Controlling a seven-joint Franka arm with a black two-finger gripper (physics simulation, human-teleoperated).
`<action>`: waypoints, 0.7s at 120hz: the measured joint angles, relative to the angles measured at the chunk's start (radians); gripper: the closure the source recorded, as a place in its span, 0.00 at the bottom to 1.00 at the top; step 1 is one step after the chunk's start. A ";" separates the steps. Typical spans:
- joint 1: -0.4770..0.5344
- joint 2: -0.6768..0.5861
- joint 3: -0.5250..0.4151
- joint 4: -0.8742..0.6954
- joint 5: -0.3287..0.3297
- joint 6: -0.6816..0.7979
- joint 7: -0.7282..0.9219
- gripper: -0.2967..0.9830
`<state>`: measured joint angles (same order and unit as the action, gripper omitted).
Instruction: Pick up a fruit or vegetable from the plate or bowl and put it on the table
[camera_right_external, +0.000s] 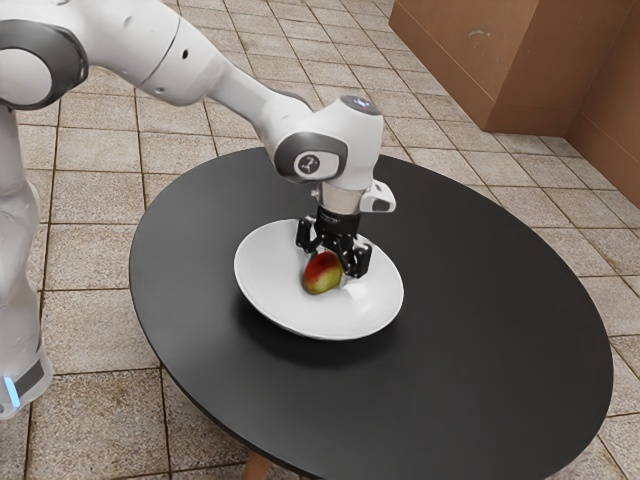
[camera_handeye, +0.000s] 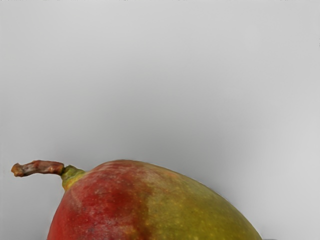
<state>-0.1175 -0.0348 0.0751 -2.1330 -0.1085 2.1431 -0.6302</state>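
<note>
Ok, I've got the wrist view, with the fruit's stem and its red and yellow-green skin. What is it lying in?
Observer: A wide white dish with a raised round rim; the mango sits inside it.

Operator: And what's the dish standing on?

Observer: A round black table.

Operator: Right, which side of the dish has more tabletop for setting the fruit down?

Observer: The exterior view's right: the tabletop reaches farther past the rim there than on the exterior view's left.
</note>
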 joint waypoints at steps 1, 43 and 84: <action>0.000 0.000 0.000 0.000 0.001 0.000 -0.001 0.44; -0.008 -0.021 0.002 0.012 0.020 0.000 -0.044 0.48; 0.198 -0.034 0.128 0.113 0.023 -0.003 -0.073 0.47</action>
<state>0.0807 -0.0683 0.2032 -2.0198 -0.0858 2.1399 -0.7035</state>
